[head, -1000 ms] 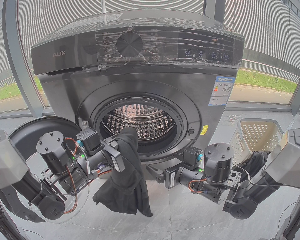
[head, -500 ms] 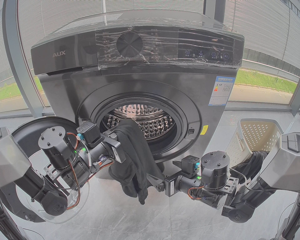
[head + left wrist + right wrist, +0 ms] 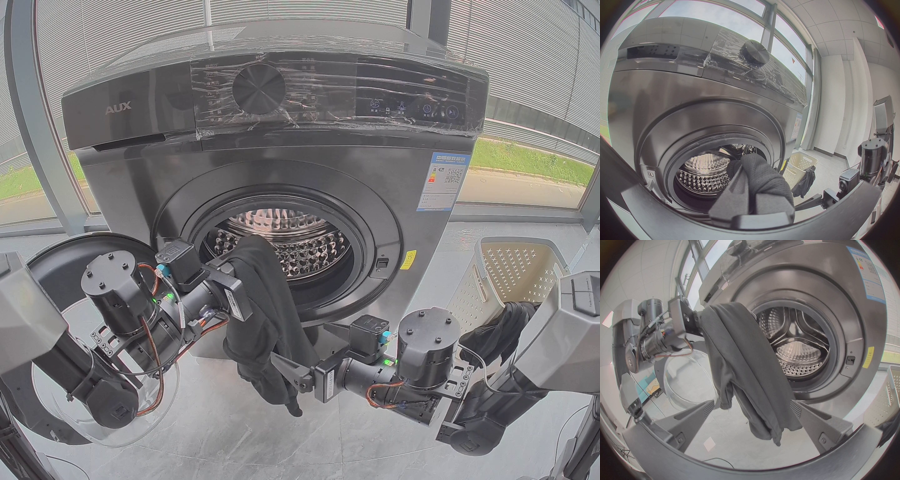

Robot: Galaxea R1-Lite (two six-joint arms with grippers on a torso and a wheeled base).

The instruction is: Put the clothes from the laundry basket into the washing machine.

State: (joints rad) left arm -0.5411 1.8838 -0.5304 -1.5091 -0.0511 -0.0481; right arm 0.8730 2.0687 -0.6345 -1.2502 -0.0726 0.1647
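A dark garment (image 3: 269,312) hangs from my left gripper (image 3: 240,265), which is shut on its upper fold right at the lower left rim of the washing machine's open drum (image 3: 284,250). The left wrist view has the cloth (image 3: 764,175) bunched over the left gripper (image 3: 753,200) in front of the drum (image 3: 703,175). My right gripper (image 3: 289,375) is open, low in front of the machine. Its fingers (image 3: 693,418) stand on either side of the garment's hanging lower end (image 3: 750,377). The white laundry basket (image 3: 522,269) sits on the floor to the right.
The round washer door (image 3: 81,262) is swung open at the left, behind my left arm. More dark clothing (image 3: 500,331) drapes over the basket's near rim. The grey tiled floor (image 3: 350,437) lies in front of the machine.
My left gripper moved slightly toward the drum with the garment, which bunched up. My right arm moved left and down until its open fingers straddle the garment's lower end.
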